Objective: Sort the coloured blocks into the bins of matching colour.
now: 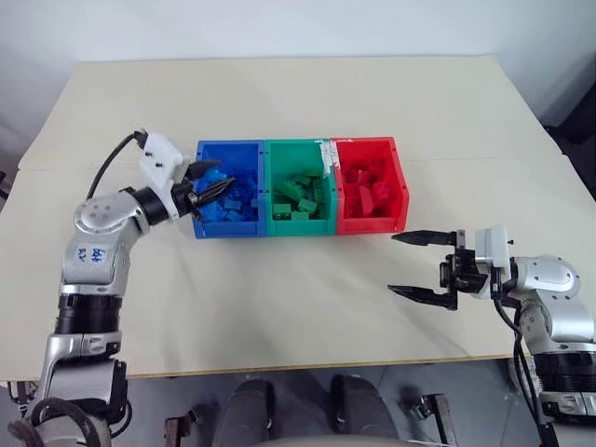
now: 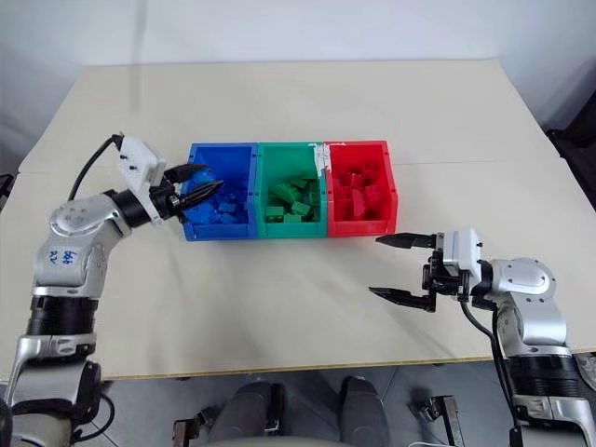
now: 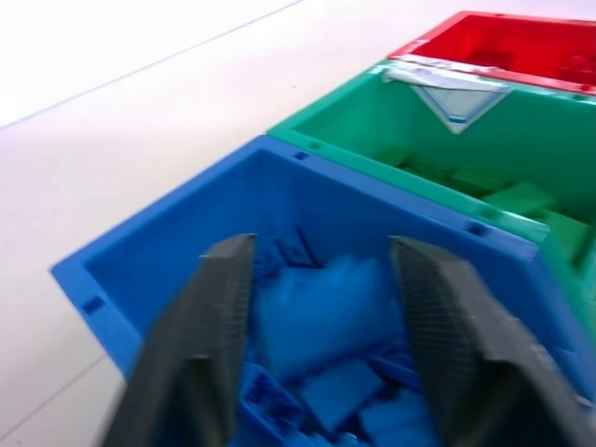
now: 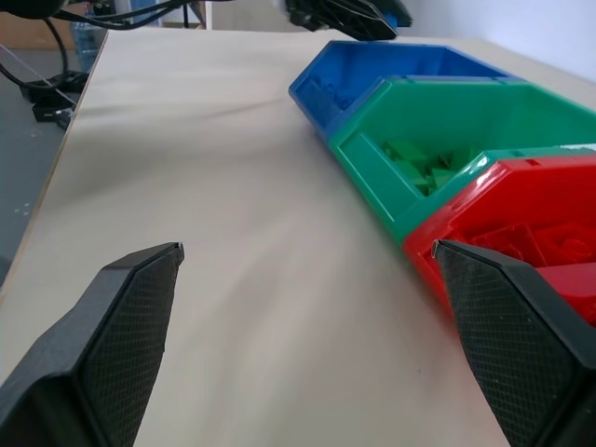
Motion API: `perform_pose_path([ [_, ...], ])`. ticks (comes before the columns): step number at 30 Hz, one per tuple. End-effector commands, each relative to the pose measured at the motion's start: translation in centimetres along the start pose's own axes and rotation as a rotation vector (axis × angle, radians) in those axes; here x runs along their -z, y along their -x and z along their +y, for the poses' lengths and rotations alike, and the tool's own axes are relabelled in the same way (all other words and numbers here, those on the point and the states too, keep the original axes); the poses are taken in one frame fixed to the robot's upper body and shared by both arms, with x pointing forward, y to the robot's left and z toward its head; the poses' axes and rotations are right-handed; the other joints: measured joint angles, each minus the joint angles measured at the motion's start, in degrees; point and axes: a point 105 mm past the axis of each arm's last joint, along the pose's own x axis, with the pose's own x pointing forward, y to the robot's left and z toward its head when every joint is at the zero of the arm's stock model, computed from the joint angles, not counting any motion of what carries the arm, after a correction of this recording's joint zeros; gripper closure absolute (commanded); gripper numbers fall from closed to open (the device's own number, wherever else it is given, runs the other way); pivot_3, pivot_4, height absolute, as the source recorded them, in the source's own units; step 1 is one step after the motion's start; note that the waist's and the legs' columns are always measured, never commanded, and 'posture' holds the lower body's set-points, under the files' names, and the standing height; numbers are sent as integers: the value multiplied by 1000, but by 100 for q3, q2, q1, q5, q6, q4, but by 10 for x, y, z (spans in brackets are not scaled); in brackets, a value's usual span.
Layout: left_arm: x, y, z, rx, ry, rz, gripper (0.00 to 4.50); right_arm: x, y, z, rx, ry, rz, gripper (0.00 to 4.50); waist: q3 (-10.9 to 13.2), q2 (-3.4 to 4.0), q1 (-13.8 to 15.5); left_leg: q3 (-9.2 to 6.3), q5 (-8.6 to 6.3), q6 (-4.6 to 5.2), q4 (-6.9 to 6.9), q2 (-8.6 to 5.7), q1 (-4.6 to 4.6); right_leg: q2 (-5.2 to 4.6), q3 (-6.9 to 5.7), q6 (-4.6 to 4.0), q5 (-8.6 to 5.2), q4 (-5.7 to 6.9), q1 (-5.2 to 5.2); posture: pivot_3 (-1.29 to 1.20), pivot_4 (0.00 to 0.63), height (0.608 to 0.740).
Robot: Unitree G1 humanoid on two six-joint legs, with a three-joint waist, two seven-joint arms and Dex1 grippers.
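The three bins stand joined in a row mid-table: blue bin (image 1: 228, 146), green bin (image 1: 296, 144), red bin (image 1: 368, 142). Each holds several blocks of its own colour: blue blocks (image 1: 233, 207), green blocks (image 1: 300, 197), red blocks (image 1: 368, 191). My left gripper (image 1: 222, 177) reaches over the blue bin's left wall with its fingers apart. In the left wrist view a blurred blue block (image 3: 321, 312) lies between those fingers (image 3: 209, 307) above the heap; I cannot tell whether they touch it. My right gripper (image 1: 392, 264) hangs wide open and empty in front of the red bin.
A white strip of tape (image 1: 326, 154) sits on the rim between the green and red bins. The beige table (image 1: 279, 298) ends at its front edge close behind both arms. A black cable (image 1: 110, 163) loops from the left wrist.
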Motion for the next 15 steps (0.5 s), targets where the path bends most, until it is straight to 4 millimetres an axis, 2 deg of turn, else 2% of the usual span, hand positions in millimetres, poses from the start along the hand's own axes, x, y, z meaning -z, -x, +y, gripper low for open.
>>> perform_pose_path([
  [1, -7, 1, -3, 42, -23, -36, 748, -4, -1, -2, 12, 32, -17, 0, 1, -2, -4, 0, 0, 0, -1, 1, -1, 1, -1, 0, 0, -2, -1, 0, 150, 740],
  [3, -18, 10, -7, 74, -52, -102, 143, -4, -3, -2, 11, 32, -21, 0, 1, -2, -12, 0, 0, 0, -1, 3, -3, 3, -3, 0, 0, -3, -2, 0, 150, 740],
  [4, -20, 17, -7, 70, -55, -109, 28, -3, -3, -2, 10, 31, -22, 0, 1, -2, -12, 0, 0, -1, -1, 4, -3, 3, -2, 0, 0, -3, -2, 0, 150, 740],
  [5, -20, 21, -7, 67, -56, -108, 28, -3, -3, -2, 9, 31, -22, 0, 1, -2, -15, 0, 0, -1, 0, 4, -3, 3, -2, 0, 0, -2, -2, 0, 150, 740],
  [9, -14, 61, -16, 100, -122, -81, 28, -2, -2, -6, 2, 26, -20, 0, 2, -2, -78, 2, 0, -2, -5, 15, 0, 3, 1, 0, 0, -3, -2, 0, 150, 740],
  [12, 2, 107, -25, 121, -41, 3, 28, -1, 0, -7, -13, 23, -14, 0, 2, -3, -130, 1, 0, -3, -8, 31, 0, 0, 2, 0, 0, -7, -3, 0, 150, 740],
  [15, 14, 131, -25, 69, -36, 69, 28, -2, 3, -14, 2, 33, -14, 0, 4, -5, -118, -3, -1, -2, -9, 30, 0, -6, 0, 0, 0, -12, -2, 0, 150, 740],
])
